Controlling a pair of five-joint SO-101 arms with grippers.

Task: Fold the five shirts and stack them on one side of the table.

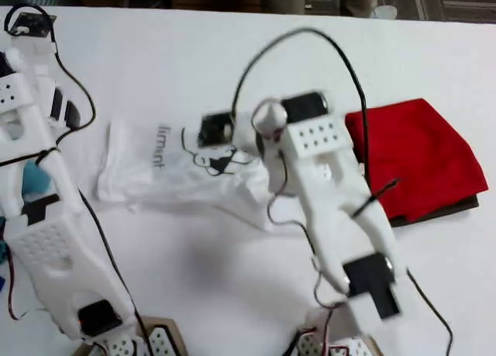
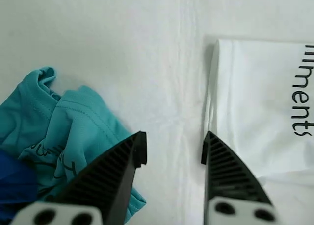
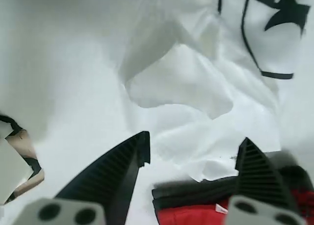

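Observation:
A white shirt [image 1: 178,166] with dark print lies crumpled mid-table. My right gripper [image 3: 194,151] hangs open just above its rumpled cloth [image 3: 196,78], nothing between the fingers; the right arm [image 1: 325,178] stretches from the front edge to the shirt's right end. A folded red shirt [image 1: 418,154] rests on a dark folded one [image 1: 446,209] at the right, and both show below the right gripper, black [image 3: 196,193] over red [image 3: 191,215]. My left gripper [image 2: 171,154] is open over bare table between a teal shirt [image 2: 59,132] and the white shirt's edge [image 2: 260,107].
The left arm [image 1: 31,139] stands along the left edge, partly covering the teal shirt [image 1: 35,178]. A blue cloth [image 2: 14,186] lies over part of the teal one. Black cables [image 1: 310,38] loop over the white tablecloth [image 1: 194,278]. Bare table lies at the front centre and the back.

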